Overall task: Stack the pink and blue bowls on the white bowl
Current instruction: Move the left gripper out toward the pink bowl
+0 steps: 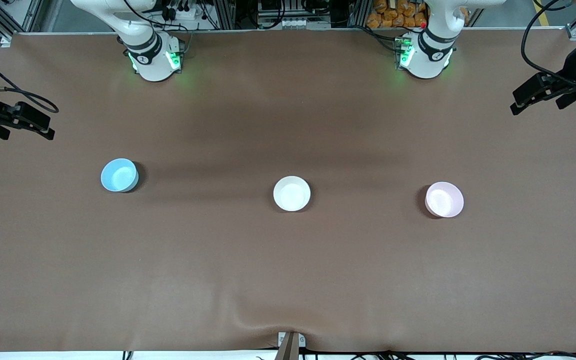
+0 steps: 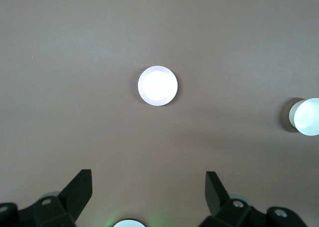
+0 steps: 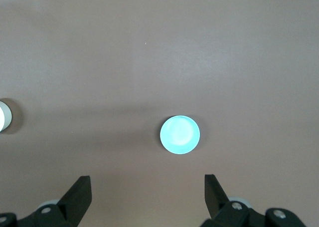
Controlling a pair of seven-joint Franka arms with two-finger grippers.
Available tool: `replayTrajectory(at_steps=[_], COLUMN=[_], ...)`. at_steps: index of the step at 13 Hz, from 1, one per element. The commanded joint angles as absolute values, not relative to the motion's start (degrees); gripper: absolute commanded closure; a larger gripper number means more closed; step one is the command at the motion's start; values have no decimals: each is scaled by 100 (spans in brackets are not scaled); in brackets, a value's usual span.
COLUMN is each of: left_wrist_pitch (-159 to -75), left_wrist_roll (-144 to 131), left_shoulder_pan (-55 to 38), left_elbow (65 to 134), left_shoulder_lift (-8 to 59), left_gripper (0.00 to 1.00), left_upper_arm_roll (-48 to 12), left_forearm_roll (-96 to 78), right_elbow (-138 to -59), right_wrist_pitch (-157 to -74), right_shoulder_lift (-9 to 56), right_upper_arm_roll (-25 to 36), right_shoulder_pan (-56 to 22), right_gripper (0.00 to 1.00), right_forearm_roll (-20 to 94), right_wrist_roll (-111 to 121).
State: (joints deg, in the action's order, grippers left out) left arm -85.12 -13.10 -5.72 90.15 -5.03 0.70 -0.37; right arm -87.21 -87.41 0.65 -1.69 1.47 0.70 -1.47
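Left pincer: my left gripper (image 2: 148, 189) hangs high over the table toward my left arm's end, jaws wide, holding nothing
Right pincer: my right gripper (image 3: 147, 192) hangs high over the table toward my right arm's end, jaws wide, holding nothing
Pink bowl: the pink bowl (image 1: 444, 199) sits upright on the brown table (image 1: 288, 270), well below my left gripper and apart from it; in my left wrist view it washes out nearly white (image 2: 157, 86)
Blue bowl: the blue bowl (image 1: 119, 175) sits upright, well below my right gripper and just ahead of its fingers (image 3: 180, 135)
White bowl: the white bowl (image 1: 292, 193) stands between the two coloured bowls, well apart from both grippers; its edge shows at the side of each wrist view (image 2: 305, 116)
Stage: I judge nothing stacked yet; the step in hand is the first approach and pick
Method: I should bring one gripper straight down over its own bowl, set one finger inside the rim and one outside, and close on the wall, not across the whole bowl
Care: glossy walls may slip, so I judge a firm pinch low on the rim is wise; lift clear before travelling
Placing: centre over the white bowl, lower until nested, then release
Coordination: I should move one arm at a time at the white bowl to keep the grippers apart
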Motion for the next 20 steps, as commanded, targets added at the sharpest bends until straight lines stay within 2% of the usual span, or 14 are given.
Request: replayTrajectory(at_steps=[1,7,13,20], left_wrist_pitch=[-8420,-8254,-8551,-9315], left_wrist_roll=[-1169,-1178,-1143,-1143], left_shoulder_pan=[-563,-388,-369,-360], left_elbow=[8912,9034,9351,10133], left_shoulder_lift=[-448,-413,-474,-721], left_gripper=[0,0,0,0], left_upper_arm_roll=[53,70,18,18], left_forearm_roll=[88,79,88,88], right_elbow=[-8657,-8640,-8657,-8666], right_wrist_pitch=[-8710,-8675,-8675,-8684], right_shoulder_lift=[97,88,88,97], right_upper_arm_roll=[-158,-167,-158,-158], right_shoulder_pan=[106,123,106,105], right_gripper=[0,0,0,0], right_forearm_roll=[26,26,26,26], right_wrist_roll=[-141,-132,-132,-149])
